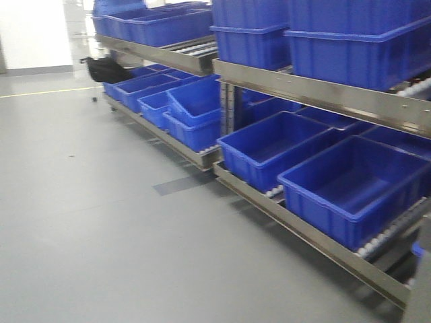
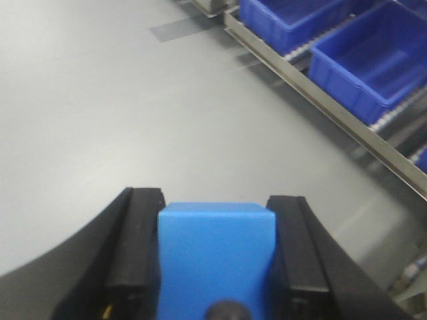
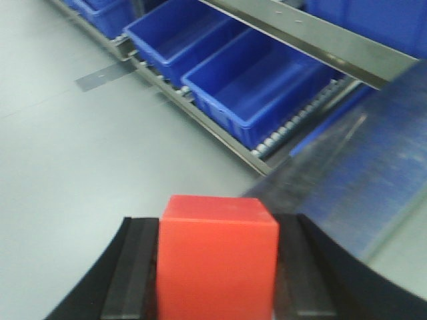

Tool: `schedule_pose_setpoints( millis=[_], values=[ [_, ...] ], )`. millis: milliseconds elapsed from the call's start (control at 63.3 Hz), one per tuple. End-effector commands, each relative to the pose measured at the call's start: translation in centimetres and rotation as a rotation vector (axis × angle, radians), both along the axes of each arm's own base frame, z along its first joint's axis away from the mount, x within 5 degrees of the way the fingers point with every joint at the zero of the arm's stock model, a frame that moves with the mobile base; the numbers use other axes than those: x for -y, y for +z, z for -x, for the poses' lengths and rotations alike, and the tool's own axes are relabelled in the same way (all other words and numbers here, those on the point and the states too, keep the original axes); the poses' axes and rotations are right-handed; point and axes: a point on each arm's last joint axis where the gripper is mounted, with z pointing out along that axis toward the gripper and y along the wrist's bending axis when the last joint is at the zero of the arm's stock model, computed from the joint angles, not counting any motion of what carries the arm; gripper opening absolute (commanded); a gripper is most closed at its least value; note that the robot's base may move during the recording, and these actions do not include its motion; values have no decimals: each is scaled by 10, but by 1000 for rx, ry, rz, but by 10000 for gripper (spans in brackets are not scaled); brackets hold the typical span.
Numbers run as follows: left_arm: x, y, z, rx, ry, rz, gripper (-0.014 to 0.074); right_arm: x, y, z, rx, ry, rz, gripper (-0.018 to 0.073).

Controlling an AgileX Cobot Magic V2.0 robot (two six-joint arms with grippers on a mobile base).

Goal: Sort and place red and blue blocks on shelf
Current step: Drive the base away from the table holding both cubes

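The exterior front-facing view shows the shelf (image 1: pixel 316 94), a long metal rack with brushed-steel front rails on two levels and white rollers showing along the lower edge. Dark-blue plastic bins (image 1: pixel 343 188) fill both levels; one bin further left sits tilted on top of another. The grey floor (image 1: pixel 87 202) stretches in front, crossed far off by a thin yellow line (image 1: pixel 40 92). A black object (image 1: pixel 104 68) lies at the far end of the rack; what it is cannot be told. Neither arm and neither block appears here.

In the left wrist-mounted view, the left gripper (image 2: pixel 215 220) is clamped on the blue block (image 2: pixel 217 260), its black fingers pressed against both sides of the cube. It hangs above bare floor, with the lower shelf rail and two bins at the upper right, well apart.

In the right wrist-mounted view, the right gripper (image 3: pixel 217 227) grips the red block (image 3: pixel 217 260) in the same way. The shelf and its bins lie ahead, and a blurred shiny steel surface (image 3: pixel 353 180) slants in at the right.
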Motion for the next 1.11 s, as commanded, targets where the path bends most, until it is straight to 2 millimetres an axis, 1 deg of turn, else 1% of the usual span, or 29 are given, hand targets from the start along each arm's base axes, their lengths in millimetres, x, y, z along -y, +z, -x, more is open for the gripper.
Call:
schedule_pose_setpoints(
  millis=[0,1089],
  values=[
    [2,16,-3,100,-11,28,125,0,15,-2,104,3,18,50],
    [2,16,-3,100,-11,28,125,0,15,-2,104,3,18,50]
  ],
)
